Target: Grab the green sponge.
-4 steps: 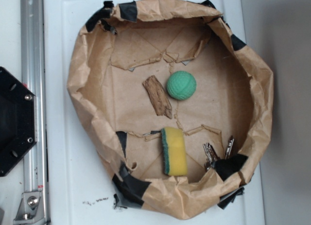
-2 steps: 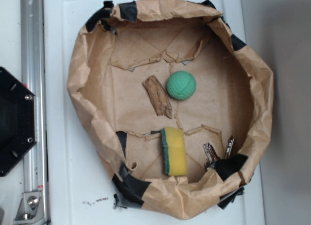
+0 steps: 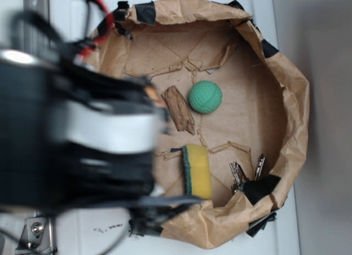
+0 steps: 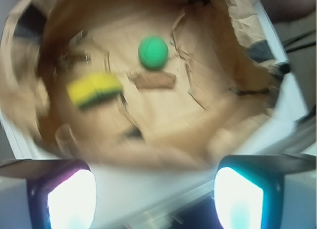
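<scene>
Brown-paper bowl [image 3: 291, 101]: crumpled kraft paper patched with black tape, round with raised walls; we count it the largest item, resting on a white surface [image 3: 71, 233].
Arm [image 3: 82, 134]: black and silver, blurred; absent from the earlier exterior pictures, it now covers the bowl's left side and wall.
Gripper [image 4: 153, 199]: in the wrist view we see two glowing fingers [image 4: 72, 199] set wide apart with nothing between them, above the bowl's near rim.
Green sponge [image 3: 198, 171]: rectangular yellow foam with a dark green layer along its left long side; unmoved, flat on the bowl floor near the front wall, just right of the arm.
Ball [image 3: 205, 97]: round, green, textured; unmoved.
Wood piece [image 3: 178, 109]: rough brown bark-like strip, just left of the ball.
Keys [image 3: 242, 172]: metal, right of the sponge, by black tape.
</scene>
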`<state>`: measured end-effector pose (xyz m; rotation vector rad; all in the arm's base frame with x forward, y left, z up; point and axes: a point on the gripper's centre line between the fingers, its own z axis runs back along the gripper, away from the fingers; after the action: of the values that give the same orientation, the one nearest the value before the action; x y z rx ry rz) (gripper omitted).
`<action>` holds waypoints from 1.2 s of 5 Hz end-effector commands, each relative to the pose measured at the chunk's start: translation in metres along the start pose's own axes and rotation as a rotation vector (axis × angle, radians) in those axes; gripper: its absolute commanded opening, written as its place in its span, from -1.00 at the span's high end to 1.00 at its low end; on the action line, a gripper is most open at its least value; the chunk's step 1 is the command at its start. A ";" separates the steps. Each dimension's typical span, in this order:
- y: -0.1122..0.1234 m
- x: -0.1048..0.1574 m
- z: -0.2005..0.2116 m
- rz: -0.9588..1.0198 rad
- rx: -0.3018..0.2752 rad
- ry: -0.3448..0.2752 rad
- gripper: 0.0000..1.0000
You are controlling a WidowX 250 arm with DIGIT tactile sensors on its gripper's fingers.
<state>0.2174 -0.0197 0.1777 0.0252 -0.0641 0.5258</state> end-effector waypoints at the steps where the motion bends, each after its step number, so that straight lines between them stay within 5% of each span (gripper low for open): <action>1: -0.001 0.048 -0.065 0.409 -0.207 0.070 -1.00; 2: -0.015 0.044 -0.088 0.473 -0.246 0.126 -1.00; 5: -0.069 0.010 -0.144 0.344 -0.154 0.266 -0.89; 6: -0.072 0.012 -0.137 0.335 -0.130 0.267 1.00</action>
<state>0.2693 -0.0659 0.0339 -0.1617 0.1926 0.8679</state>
